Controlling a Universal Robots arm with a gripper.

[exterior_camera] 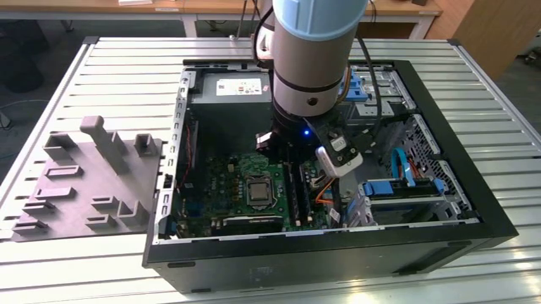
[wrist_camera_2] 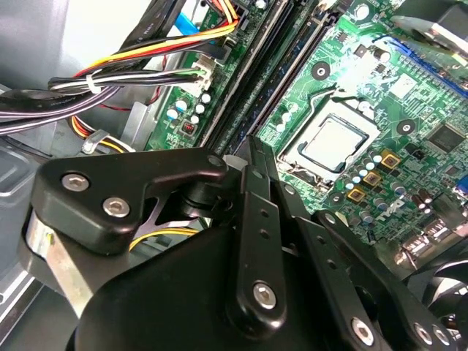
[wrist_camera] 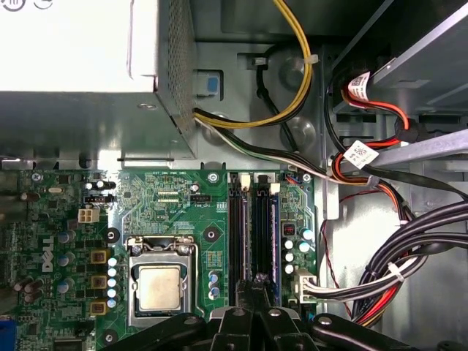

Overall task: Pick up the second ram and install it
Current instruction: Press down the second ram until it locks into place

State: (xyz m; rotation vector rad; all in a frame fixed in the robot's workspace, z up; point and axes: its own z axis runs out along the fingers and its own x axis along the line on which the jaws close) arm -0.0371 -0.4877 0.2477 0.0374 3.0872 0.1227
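Second ram (wrist_camera: pixel 273 241): showing in the first wrist view as a thin blue strip seen on edge, lying along the black slot rails (wrist_camera: pixel 238 241) on the green motherboard (wrist_camera: pixel 175 197), just beside the processor socket (wrist_camera: pixel 159 285) and between it and the bundle of black, red and white cables (wrist_camera: pixel 409 248). Not telling from here whether seated fully or only resting in its rail. Hanging directly over those rails, in both wrist views, the black gripper (wrist_camera: pixel 256 281) (wrist_camera_2: pixel 251 150), its tip narrowing to a point above the rails near their end and pointing down at the board. Jaws drawn close at the tip, yet not showing clearly whether clamped on the blue strip, merely together, or slightly apart, so leaving that as something not possible to tell. Reaching down from above in the exterior view, the pale grey and blue arm (exterior_camera: pixel 308 63), dipping into the open black computer case (exterior_camera: pixel 473 209) lying on its side on the slatted metal worktop (exterior_camera: pixel 127 69). Sitting beyond the motherboard, inside the case, the grey power supply (wrist_camera: pixel 73 51). Resting on the worktop towards the exterior view's left, just beside the case, a grey moulded fixture (exterior_camera: pixel 85 183) with raised blocks and slots.
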